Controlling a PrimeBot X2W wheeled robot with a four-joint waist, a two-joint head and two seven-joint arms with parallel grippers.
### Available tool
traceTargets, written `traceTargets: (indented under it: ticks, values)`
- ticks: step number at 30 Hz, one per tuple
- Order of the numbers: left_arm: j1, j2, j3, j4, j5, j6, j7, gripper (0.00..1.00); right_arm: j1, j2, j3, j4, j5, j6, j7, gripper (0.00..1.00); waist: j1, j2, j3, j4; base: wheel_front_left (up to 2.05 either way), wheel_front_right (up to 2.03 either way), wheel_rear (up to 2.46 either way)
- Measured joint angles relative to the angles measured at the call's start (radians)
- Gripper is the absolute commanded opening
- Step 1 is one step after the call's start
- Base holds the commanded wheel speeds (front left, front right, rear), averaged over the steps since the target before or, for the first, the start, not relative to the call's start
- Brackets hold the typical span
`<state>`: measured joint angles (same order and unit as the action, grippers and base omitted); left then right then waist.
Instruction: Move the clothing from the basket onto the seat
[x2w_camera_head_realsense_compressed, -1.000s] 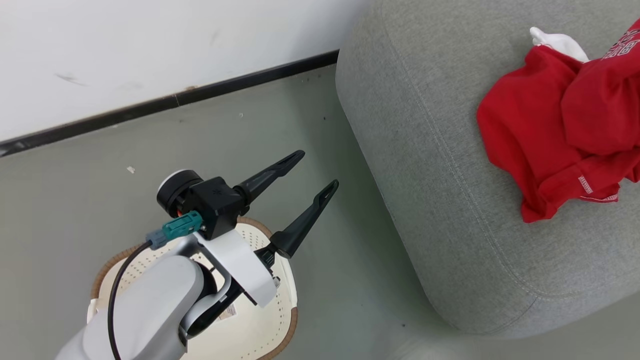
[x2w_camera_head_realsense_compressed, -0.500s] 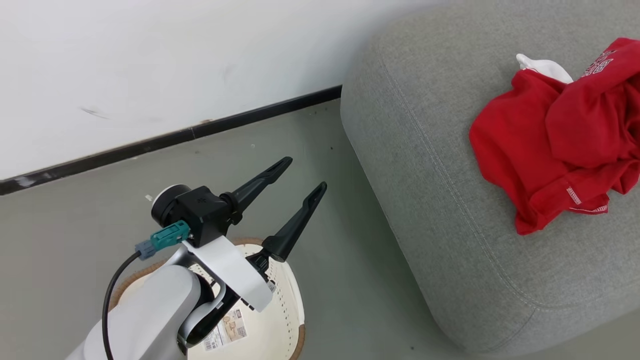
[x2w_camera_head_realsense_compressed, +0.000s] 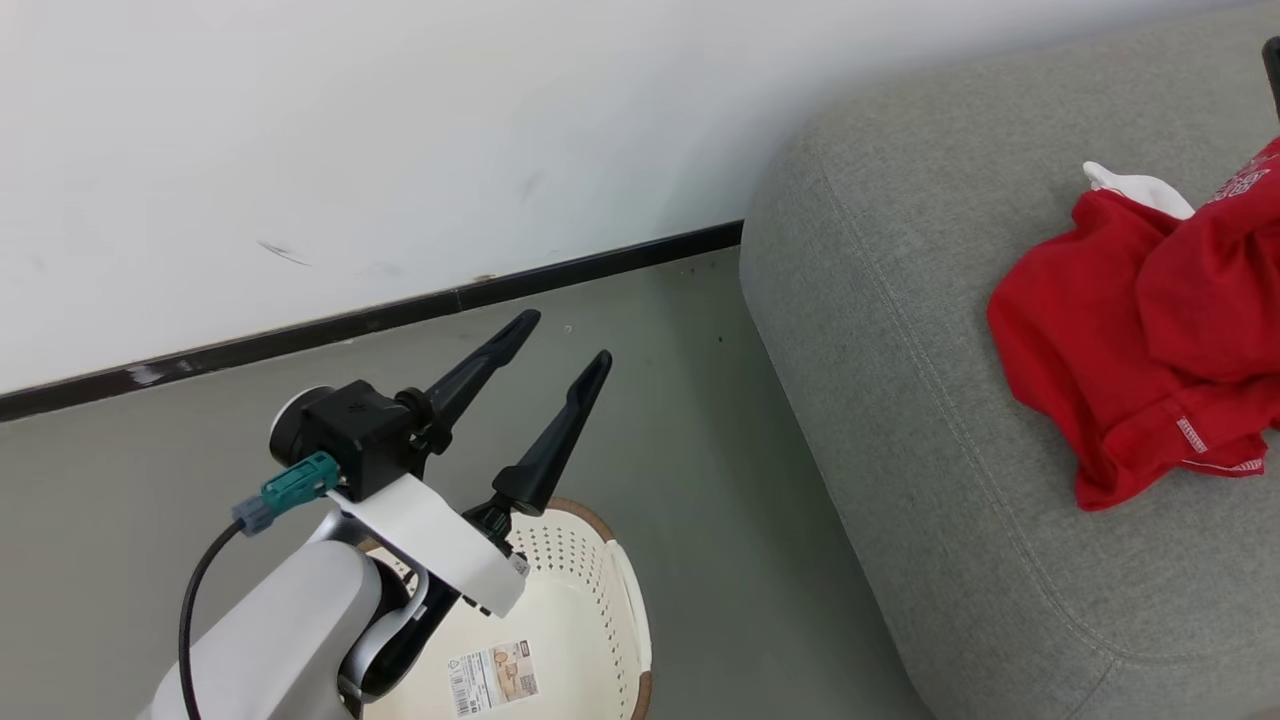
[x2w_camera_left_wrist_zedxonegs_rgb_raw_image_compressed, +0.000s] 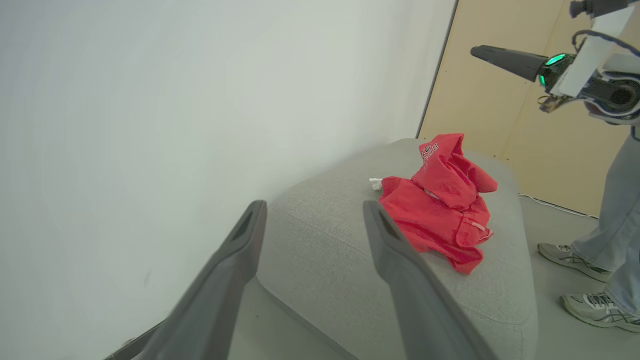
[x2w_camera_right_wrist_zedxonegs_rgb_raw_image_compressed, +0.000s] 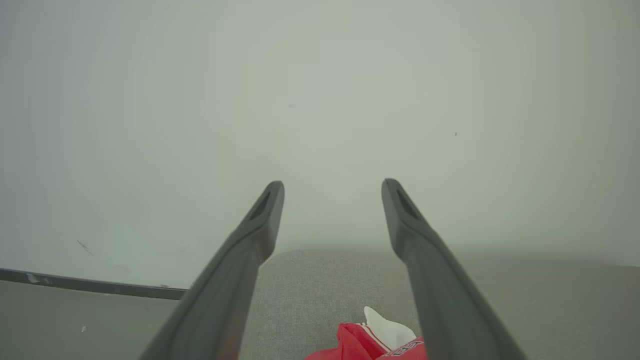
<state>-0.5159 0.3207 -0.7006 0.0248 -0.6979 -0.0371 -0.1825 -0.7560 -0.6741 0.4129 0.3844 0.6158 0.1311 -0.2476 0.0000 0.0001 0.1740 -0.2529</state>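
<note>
The left gripper (x2w_camera_head_realsense_compressed: 565, 338) had its jaws spread wide with nothing between them. Its fingers pointed out over the floor (x2w_camera_head_realsense_compressed: 680, 480) toward the wall (x2w_camera_head_realsense_compressed: 400, 150), and its wrist hung above the basket (x2w_camera_head_realsense_compressed: 600, 570). The right gripper (x2w_camera_right_wrist_zedxonegs_rgb_raw_image_compressed: 333, 184) was just as wide and empty. It was raised over the seat (x2w_camera_head_realsense_compressed: 900, 330) and aimed at the wall, with a corner of the clothing (x2w_camera_head_realsense_compressed: 1130, 330) just below its fingers in its own wrist view. The clothing lay in a crumpled heap on top of the seat, well apart from the basket, which stood on the floor near the seat's rounded end.

Against a second earlier, the whole head view had shifted, so the camera had moved. The heap kept its shape and its spot on the seat, and the left jaws stayed as wide. A printed label (x2w_camera_head_realsense_compressed: 495, 678) on the basket's pale bottom showed in full, where the forearm had covered most of it.

The forearm hid the basket's left part, and the frame's bottom edge cut off the rest. The heap ran off the head view's right edge, its lettering too small to read. A dark sliver at that view's top right corner could not be made out. In the left wrist view only one finger of the right gripper showed, and a person (x2w_camera_left_wrist_zedxonegs_rgb_raw_image_compressed: 607, 210) beyond the seat was cut off above the legs.
</note>
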Motion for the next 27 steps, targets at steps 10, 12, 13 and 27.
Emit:
traceTargets:
  ticks: [10,12,13,27]
  values:
    - [0.021,0.021,0.089,0.016,-0.029,0.053,-0.024,1.0,0.056,0.014,0.014,-0.057,0.013,0.0,0.0,1.0,0.0,0.0,-0.035,0.063,0.0,0.0,0.0]
    - [0.036,0.027,0.104,0.02,-0.034,0.063,-0.027,1.0,0.066,0.017,0.012,-0.06,0.013,0.0,0.0,1.0,0.0,0.0,-0.041,0.076,0.0,0.0,0.0]
    - [0.044,0.03,0.108,0.024,-0.037,0.067,-0.031,1.0,0.077,0.018,0.009,-0.064,0.013,0.0,0.0,1.0,0.0,0.0,-0.043,0.083,0.0,0.0,0.0]
    - [0.123,0.042,0.165,0.06,-0.05,0.119,-0.048,1.0,0.173,0.079,-0.043,-0.153,-0.009,0.0,-0.005,1.0,0.0,0.0,-0.069,0.173,0.0,0.0,0.0]
